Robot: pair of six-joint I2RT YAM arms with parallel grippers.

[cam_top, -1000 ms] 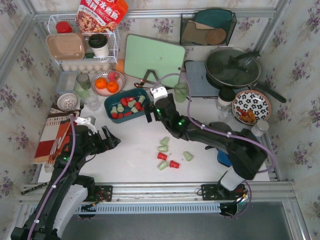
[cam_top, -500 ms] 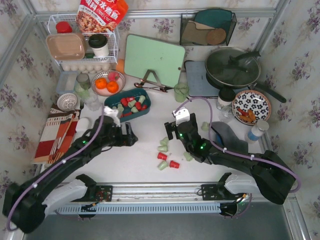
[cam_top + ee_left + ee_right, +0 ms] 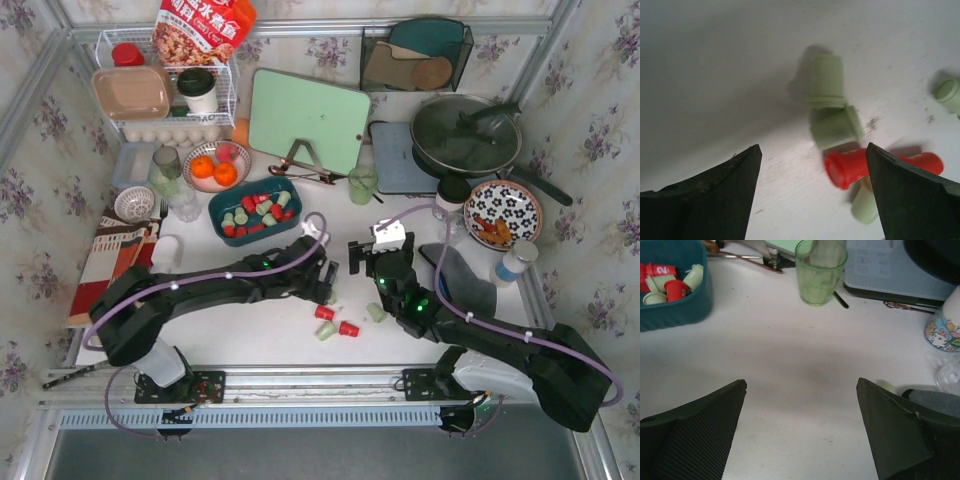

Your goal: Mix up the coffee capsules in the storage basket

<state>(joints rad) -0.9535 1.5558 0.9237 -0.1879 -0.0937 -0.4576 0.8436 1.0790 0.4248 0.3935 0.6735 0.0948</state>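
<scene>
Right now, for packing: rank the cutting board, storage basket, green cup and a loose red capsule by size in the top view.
Largest to smallest:
1. cutting board
2. storage basket
3. green cup
4. red capsule
All differ clearly.

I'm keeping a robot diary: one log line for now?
left gripper: open, near loose red and mint-green plastic coffee capsules | right gripper: open, empty | dark teal plastic storage basket: holds capsules
</scene>
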